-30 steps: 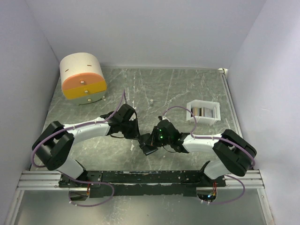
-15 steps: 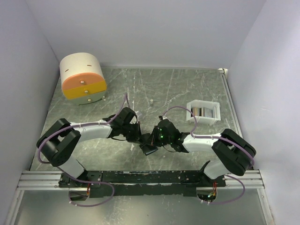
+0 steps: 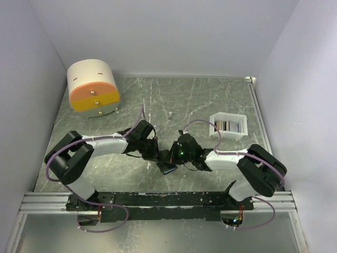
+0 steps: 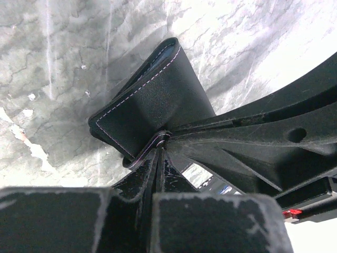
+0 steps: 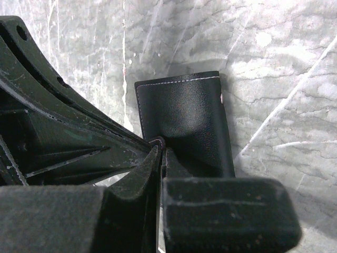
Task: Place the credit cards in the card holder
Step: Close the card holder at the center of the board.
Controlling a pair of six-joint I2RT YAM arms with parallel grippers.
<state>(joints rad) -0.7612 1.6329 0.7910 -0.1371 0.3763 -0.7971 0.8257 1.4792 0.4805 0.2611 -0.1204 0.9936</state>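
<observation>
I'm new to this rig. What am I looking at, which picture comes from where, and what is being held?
Two robot arms are bolted at the near edge of a table. The wide picture looks down from above and behind them; the two close-ups come from a camera on each wrist. On the table stand a round cream-and-orange drawer box and a white tray with the credit cards in it. In the middle, the left gripper and the right gripper are both shut on the black card holder.
</observation>
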